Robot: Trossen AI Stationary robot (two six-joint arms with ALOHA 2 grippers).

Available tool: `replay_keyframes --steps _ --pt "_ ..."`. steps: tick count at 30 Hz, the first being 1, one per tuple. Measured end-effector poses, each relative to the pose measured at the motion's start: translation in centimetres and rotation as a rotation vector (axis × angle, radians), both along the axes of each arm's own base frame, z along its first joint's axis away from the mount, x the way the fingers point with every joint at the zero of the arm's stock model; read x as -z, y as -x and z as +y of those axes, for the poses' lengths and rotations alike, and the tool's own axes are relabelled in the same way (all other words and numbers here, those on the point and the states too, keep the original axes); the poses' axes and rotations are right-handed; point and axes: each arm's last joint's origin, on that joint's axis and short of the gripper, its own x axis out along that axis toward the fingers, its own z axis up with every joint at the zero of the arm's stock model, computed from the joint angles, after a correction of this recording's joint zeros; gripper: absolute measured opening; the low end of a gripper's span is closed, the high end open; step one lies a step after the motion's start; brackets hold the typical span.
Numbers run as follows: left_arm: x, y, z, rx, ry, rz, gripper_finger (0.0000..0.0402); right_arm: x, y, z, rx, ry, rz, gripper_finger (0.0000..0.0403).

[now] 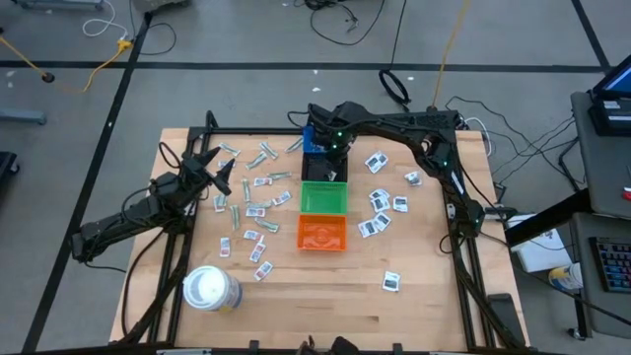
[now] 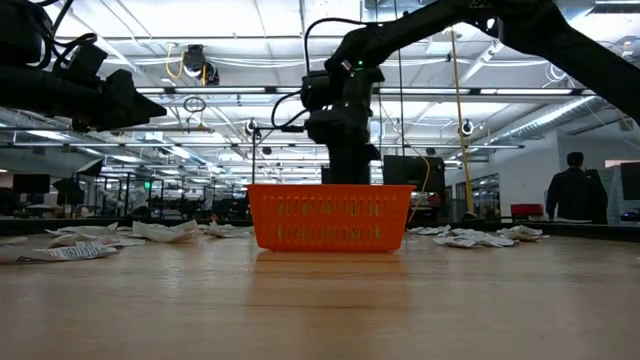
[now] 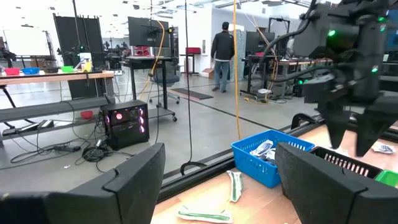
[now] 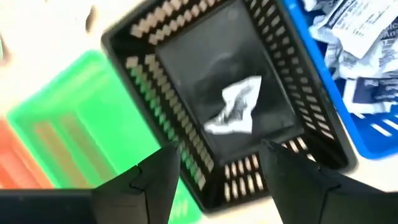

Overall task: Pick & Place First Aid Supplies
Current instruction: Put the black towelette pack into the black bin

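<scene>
The right hand point(image 4: 217, 171) is hovering directly over a black slatted bin point(image 4: 186, 93), its fingers standing apart with nothing between them. A crumpled white packet with dark print point(image 4: 236, 106) is lying on the floor of that bin, just beneath the fingers. Seen from above, this bin is sitting between the blue bin point(image 1: 314, 141), which is already holding several packets, and the green bin point(image 1: 323, 197); the orange bin point(image 1: 322, 233) is closing the row.

The left hand point(image 1: 219, 166) is waiting over the left side of the bench point(image 1: 325, 296), fingers spread wide and empty, above the scattered strips and slim wrappers point(image 1: 261, 158). More white square packets point(image 1: 380, 202) are lying to the right of the bins.

The risk from here, as I judge it: the right hand is hovering low above the bin's rim, so a sideways move could be catching a finger on the slatted wall and dragging or tipping the bin, spilling the packet. Rising straight up first would be avoiding that.
</scene>
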Motion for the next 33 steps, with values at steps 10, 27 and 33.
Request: replay_keyframes --steps 10,27,33 --pt "0.0 0.0 0.0 0.0 0.0 0.001 0.0306 -0.9 0.6 2.8 -0.152 0.127 0.11 0.0208" --pt "0.0 0.0 0.0 0.0 0.0 0.0 0.0306 -0.6 7.5 19.1 -0.206 0.112 0.085 0.0208" --pt "0.0 0.0 0.0 0.0 0.0 0.0 0.0305 0.0 10.1 23.8 -0.246 0.1 0.109 0.0208"
